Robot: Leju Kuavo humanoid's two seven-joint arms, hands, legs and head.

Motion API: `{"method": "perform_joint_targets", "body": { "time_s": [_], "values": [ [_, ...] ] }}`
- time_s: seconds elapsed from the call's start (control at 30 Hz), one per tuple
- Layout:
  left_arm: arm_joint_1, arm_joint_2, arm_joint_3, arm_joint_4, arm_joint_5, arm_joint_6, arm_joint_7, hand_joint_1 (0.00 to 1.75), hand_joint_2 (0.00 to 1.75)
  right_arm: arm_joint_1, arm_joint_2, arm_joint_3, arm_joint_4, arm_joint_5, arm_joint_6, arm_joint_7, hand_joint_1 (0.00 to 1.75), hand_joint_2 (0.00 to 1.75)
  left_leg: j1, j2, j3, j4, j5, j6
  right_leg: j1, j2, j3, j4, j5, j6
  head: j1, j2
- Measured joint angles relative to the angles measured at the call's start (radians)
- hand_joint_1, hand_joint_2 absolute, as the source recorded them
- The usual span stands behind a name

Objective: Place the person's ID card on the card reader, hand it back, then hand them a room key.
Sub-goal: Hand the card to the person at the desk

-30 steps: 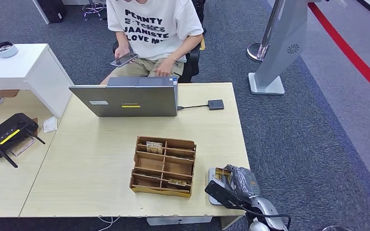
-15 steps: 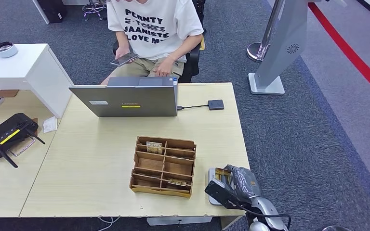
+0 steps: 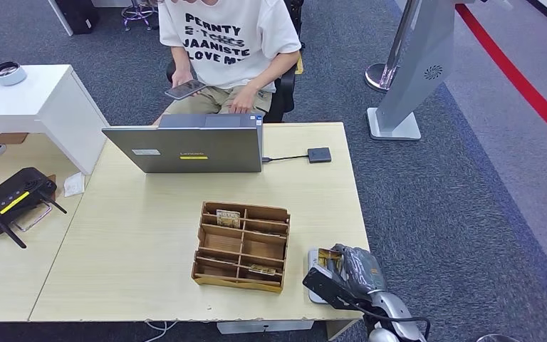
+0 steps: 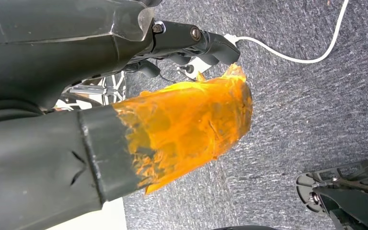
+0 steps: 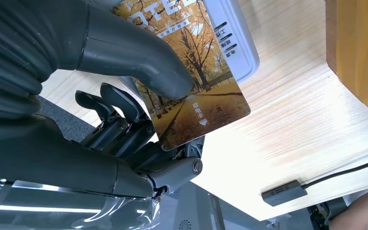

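Right hand (image 5: 124, 96) thumb-pinching a card (image 5: 196, 91), left hand (image 4: 182, 124) hanging toward floor

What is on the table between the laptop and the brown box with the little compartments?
Nothing. In the head view, the stretch of table between the laptop and the wooden box is bare light wood.

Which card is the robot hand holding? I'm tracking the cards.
The autumn-tree card, pinched in the right robot hand over the grey card reader; the others sit in the wooden organizer.

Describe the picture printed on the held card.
Golden autumn trees along a path on the card; right wrist view.
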Motion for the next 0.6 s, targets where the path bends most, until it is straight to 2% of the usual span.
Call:
{"method": "perform_joint_targets", "body": {
  "time_s": [0.6],
  "values": [
    [0.000, 0.000, 0.000, 0.000, 0.000, 0.001, -0.003, 0.00, 0.00, 0.000, 0.000, 0.000, 0.000, 0.000, 0.000, 0.000, 1.75, 1.75, 0.000, 0.000, 0.000, 0.000, 0.000, 0.000, 0.000, 0.000, 0.000, 0.000, 0.000, 0.000, 0.000, 0.000]
  ]
}}
